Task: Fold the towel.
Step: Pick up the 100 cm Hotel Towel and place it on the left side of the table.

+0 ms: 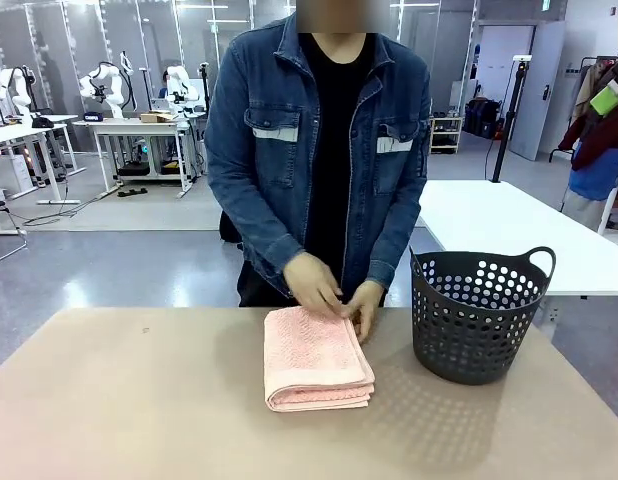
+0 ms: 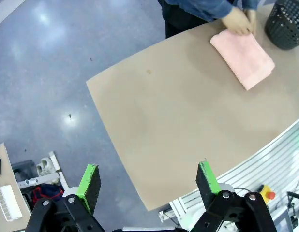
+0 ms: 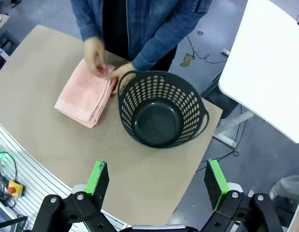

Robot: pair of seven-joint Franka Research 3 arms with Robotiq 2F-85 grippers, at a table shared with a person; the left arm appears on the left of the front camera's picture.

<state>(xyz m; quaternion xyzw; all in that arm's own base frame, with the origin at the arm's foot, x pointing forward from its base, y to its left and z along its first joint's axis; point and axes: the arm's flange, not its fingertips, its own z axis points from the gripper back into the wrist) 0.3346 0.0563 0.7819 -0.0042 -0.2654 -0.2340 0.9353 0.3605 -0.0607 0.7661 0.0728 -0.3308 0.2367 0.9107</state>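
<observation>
The towel (image 1: 317, 358) lies on the desk (image 1: 119, 400) as a compact rectangle of several stacked layers, its layered edges facing the robot's side. It sits near the far edge, just beside the dark perforated basket (image 1: 479, 312) and apart from it. This placement keeps the towel within the person's reach — a sensible position, since the person is doing the handwork.

The person's hands (image 1: 334, 292) rest together on the towel's far end, one hand (image 3: 95, 54) with its fingers bent down on the cloth and the other hand (image 3: 121, 72) at its corner next to the basket rim. The pose suggests pressing or squaring the last fold; the fold itself looks close to finished.

The left gripper (image 2: 148, 181) hangs high above the desk's near left corner, its green-padded fingers (image 2: 89, 184) spread wide with nothing between them. The towel (image 2: 243, 56) is well apart from it, across the desk.

The right gripper (image 3: 156, 183) hangs above the desk's near right side, looking down on the basket (image 3: 161, 108) and the towel (image 3: 86, 94). Its fingers (image 3: 97, 178) stand fully apart and hold nothing. Both arms are held clear of the work area — probably to leave the person room.
</observation>
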